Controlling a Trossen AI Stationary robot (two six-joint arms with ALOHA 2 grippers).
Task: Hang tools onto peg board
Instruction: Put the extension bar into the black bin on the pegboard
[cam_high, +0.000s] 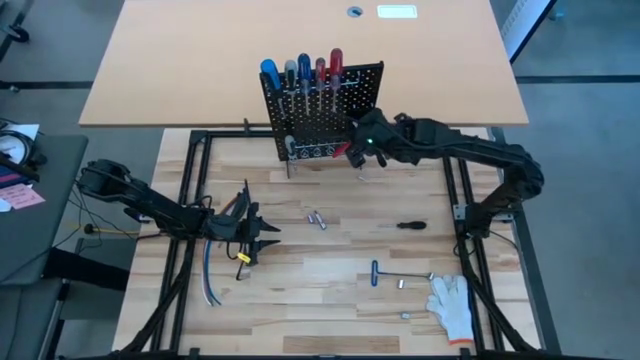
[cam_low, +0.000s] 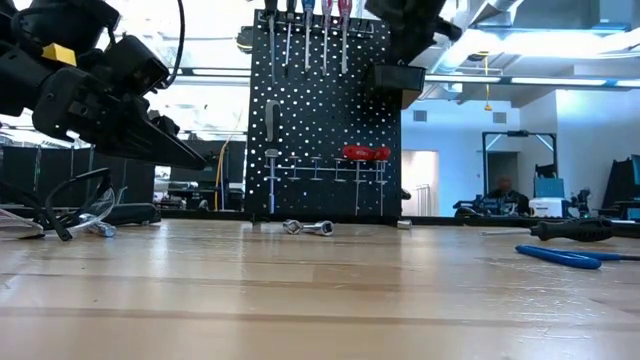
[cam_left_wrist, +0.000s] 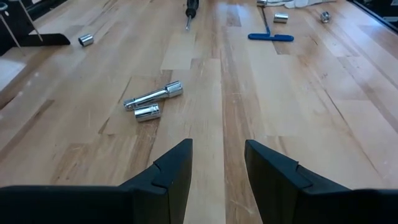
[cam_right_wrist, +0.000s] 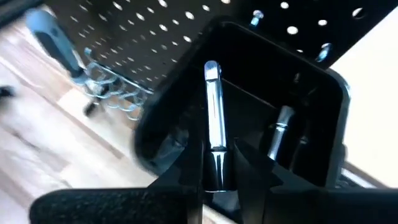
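The black peg board (cam_high: 322, 110) stands upright at the table's far middle, with several screwdrivers (cam_high: 300, 72) hanging along its top and red-handled pliers (cam_low: 365, 152) lower down. A small black bin (cam_low: 396, 82) is fixed to its right side. My right gripper (cam_right_wrist: 214, 168) is at the bin, also seen in the high view (cam_high: 362, 140), shut on a shiny metal rod (cam_right_wrist: 212, 106). Another metal piece (cam_right_wrist: 281, 134) stands in the bin. My left gripper (cam_left_wrist: 217, 162) is open and empty, low over the table's left part (cam_high: 262, 238). My right gripper pinches the metal rod near its back end (cam_right_wrist: 215, 158) between its two fingers. The rod lies along the fingers and sticks out past their tips. Its free end (cam_right_wrist: 211, 68) is over the bin's open top (cam_right_wrist: 273, 93), clear of the table.
Two metal sockets (cam_high: 317, 219) lie mid-table ahead of my left gripper (cam_left_wrist: 152, 99). A black screwdriver (cam_high: 410, 225), a blue T-handle key (cam_high: 385, 272) and a white glove (cam_high: 452, 300) lie to the right. Coloured cables (cam_high: 215, 270) lie by my left arm.
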